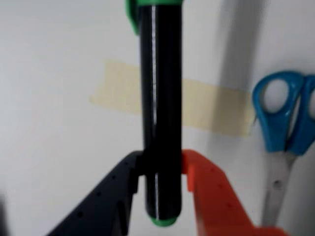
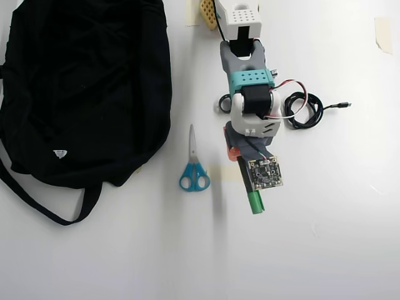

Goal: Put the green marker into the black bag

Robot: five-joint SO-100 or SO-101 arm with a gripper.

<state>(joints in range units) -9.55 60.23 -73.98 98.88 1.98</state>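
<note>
In the wrist view the green marker loses its cap past the top edge, and the scissors are blurred and cut off at the right. Overhead, the arm hides part of the marker, and the black bag runs off the top-left edges.

- The white counter carries everything.
- The black bag lies at the far left in the overhead view, its strap trailing nearer.
- Blue-handled scissors lie just right of the bag.
- A coiled black cable lies at the right.
- A tape strip sticks near the scissors.
</note>
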